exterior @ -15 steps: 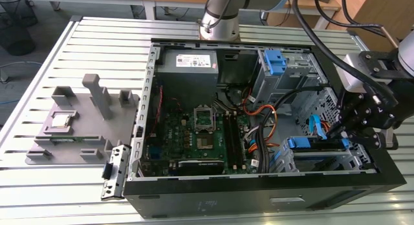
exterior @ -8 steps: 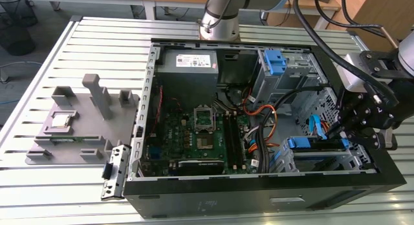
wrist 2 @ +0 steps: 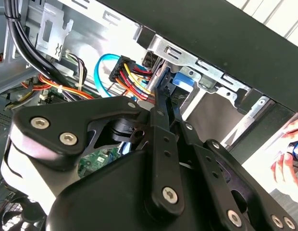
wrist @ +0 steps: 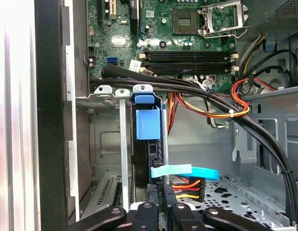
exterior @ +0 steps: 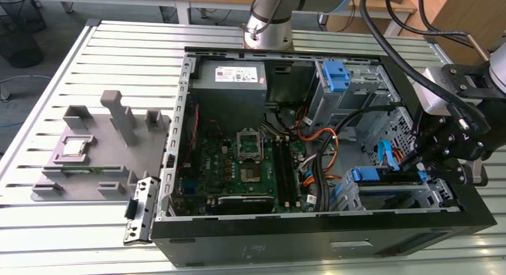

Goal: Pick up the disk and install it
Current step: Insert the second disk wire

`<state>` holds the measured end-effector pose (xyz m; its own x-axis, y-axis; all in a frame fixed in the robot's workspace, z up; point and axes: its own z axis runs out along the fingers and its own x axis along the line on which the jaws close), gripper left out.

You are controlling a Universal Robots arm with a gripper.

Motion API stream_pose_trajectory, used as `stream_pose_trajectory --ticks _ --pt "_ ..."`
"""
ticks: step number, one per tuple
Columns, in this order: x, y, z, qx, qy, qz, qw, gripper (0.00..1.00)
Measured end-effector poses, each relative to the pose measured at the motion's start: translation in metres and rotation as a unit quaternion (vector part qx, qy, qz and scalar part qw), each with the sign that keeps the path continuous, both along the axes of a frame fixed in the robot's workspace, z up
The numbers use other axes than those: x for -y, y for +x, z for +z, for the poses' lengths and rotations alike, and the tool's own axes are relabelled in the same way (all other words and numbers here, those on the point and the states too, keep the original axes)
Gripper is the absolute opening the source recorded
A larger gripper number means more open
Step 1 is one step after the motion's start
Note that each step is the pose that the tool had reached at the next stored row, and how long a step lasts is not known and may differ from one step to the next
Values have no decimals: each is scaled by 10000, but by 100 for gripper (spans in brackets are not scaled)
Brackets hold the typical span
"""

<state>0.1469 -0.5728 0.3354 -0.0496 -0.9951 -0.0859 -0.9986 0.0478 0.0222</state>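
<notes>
Disk (exterior: 385, 175), item of the task: seated on edge in a drive bay at the front corner of the open computer case (exterior: 237, 236), blue bracket uppermost.

Exterior view. Gripper (exterior: 418, 167) sits at the case wall on the exterior view's right, fingertips down at the bay's blue bracket. Fingers look drawn close together on the bracket end, though their tips merge with the dark metal and the grip itself is a judgement. Grey parts tray (exterior: 95, 150) on the slatted table (exterior: 118, 50) at the exterior view's left carries a small square processor chip (exterior: 75, 147) and no disk. Judged status: pick-up done, insertion far advanced. Whether the disk is fully latched cannot be told.

Second wrist view. Black gripper linkage covers most of the bay. The fingers (wrist 2: 161, 103) run together to a narrow point at a blue piece of the disk's bracket, beside a bundle of red, yellow and orange power wires (wrist 2: 132, 77) and a light blue data cable (wrist 2: 102, 72). The disk's body is hidden. A person's hand (wrist 2: 288, 159) is cut off at the frame edge.

First wrist view. The disk's blue bracket stands upright in the bay below the motherboard (wrist: 154, 33), with the data cable and power plug lying at its near end. The finger ends are in view at the disk's near end.
</notes>
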Motion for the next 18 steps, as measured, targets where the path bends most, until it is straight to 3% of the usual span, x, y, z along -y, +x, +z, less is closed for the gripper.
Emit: stream_pose_trajectory --ticks 10,18 --pt "2 0 -14 -1 -59 17 10000 17" --pt "2 0 -41 -1 -60 17 10000 17"
